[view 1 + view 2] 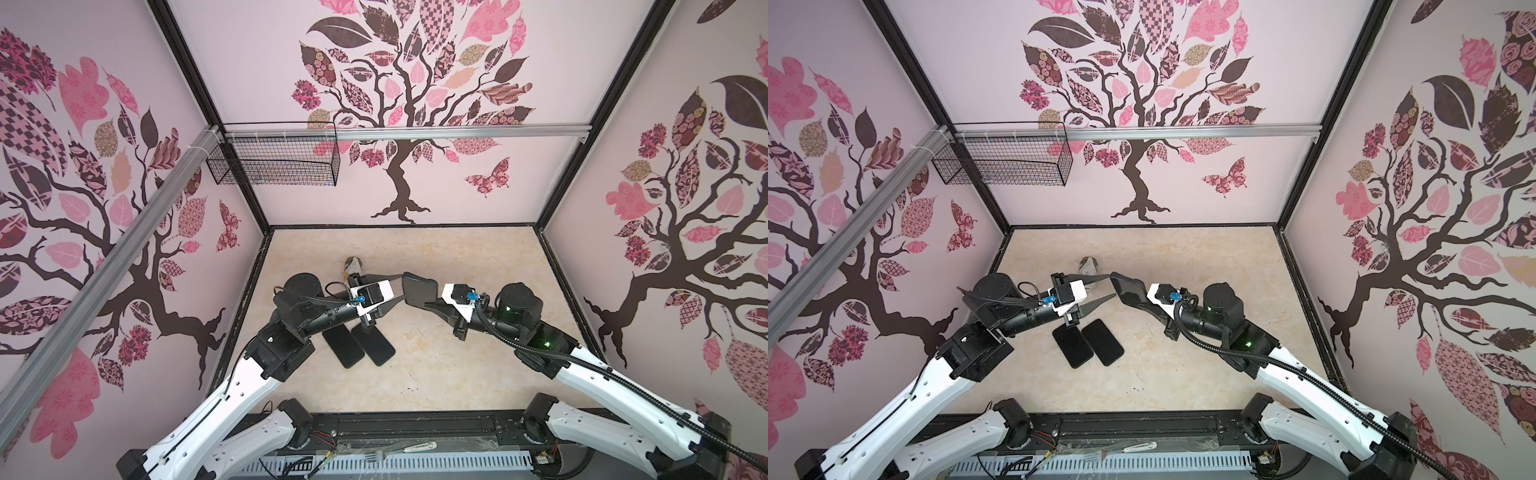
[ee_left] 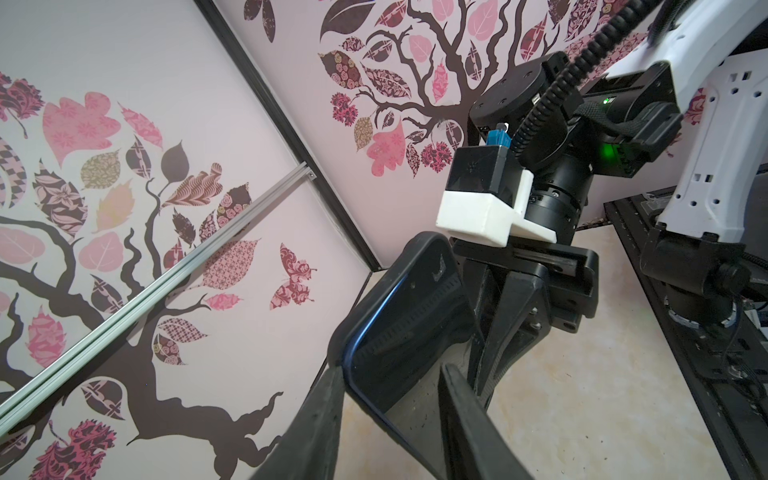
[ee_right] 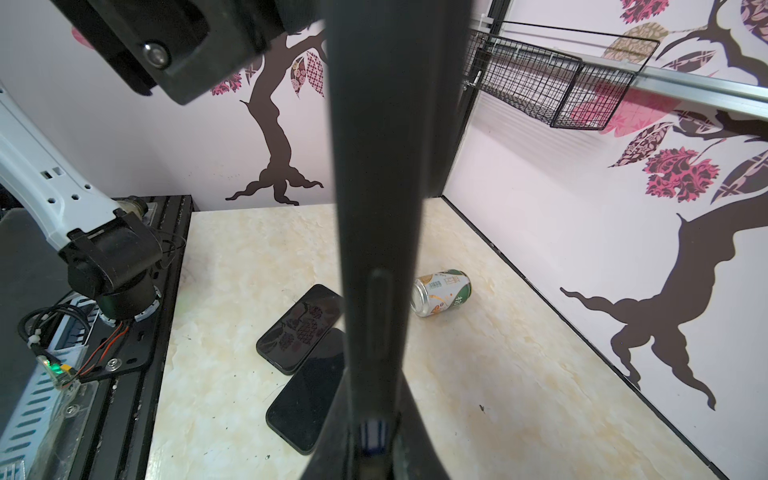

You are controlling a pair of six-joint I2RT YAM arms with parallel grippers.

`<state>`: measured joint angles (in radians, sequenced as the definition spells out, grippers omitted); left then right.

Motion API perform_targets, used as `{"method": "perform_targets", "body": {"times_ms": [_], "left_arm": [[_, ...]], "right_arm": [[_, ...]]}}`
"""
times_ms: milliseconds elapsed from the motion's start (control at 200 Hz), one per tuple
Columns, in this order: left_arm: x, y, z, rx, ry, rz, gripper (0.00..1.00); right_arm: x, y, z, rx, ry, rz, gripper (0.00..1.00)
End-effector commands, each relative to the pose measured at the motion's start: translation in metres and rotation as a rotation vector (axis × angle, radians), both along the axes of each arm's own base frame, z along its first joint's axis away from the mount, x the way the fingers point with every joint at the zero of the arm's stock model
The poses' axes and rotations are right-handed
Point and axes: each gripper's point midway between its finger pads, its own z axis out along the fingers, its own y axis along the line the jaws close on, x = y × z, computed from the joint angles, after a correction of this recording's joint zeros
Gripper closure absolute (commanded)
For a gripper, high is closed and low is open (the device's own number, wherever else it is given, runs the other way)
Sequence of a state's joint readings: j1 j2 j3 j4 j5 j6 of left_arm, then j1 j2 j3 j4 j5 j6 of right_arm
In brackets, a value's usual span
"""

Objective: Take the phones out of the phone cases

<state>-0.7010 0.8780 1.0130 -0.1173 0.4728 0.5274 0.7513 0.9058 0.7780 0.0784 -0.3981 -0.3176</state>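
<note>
1. Nearest us in both top views runs the black base rail (image 1: 415, 428). All the work hangs beyond it, above the table (image 1: 478, 353).
2. Furthest left, 1 black phone (image 1: 344, 347) and a 2nd black phone (image 1: 373, 345) lie flat just beside each other. A can (image 1: 353, 266) lies on its side behind them. We judge all 3 to be bystanders, though the 2 phones sit close to where anything dropped would land.
3. The left gripper (image 1: 402, 286) stands half spread and grasps nothing, its fingers astride the free end of the phone case (image 1: 419, 291). In the left wrist view 1 finger (image 2: 324, 415) touches the rim. Whether the other presses, we cannot tell.
4. The phone (image 2: 411, 332), glossy-faced with a blue edge, looks fully seated in the phone case, raised off the table between the 2 grippers.
5. The right gripper (image 1: 432, 306) is clenched on the opposite end of the phone case, probably pinning phone and shell together.
6. So we would hook a left finger under the lip at 1 free corner. We would then peel the shell away from the screen and work along the edge, not push the whole body.
7. We would hold the right clamp firm, and move slowly. A phone that pops free could fall onto the 2 below.
</note>
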Motion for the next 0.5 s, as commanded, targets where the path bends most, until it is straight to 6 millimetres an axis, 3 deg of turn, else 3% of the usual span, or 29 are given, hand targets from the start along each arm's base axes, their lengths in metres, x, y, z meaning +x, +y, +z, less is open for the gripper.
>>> {"method": "perform_targets", "body": {"times_ms": [0, 180, 495], "left_arm": [[0.000, -0.002, -0.011, 0.014, 0.010, -0.008, 0.59], [0.001, 0.004, -0.005, -0.003, -0.008, 0.028, 0.59], [0.001, 0.002, -0.008, 0.003, -0.001, 0.018, 0.59]], "right_arm": [[-0.010, 0.001, 0.038, 0.074, -0.086, 0.043, 1.00], [0.001, -0.007, 0.040, 0.091, -0.077, -0.039, 1.00], [-0.005, -0.002, 0.040, 0.090, -0.078, 0.009, 1.00]]}}
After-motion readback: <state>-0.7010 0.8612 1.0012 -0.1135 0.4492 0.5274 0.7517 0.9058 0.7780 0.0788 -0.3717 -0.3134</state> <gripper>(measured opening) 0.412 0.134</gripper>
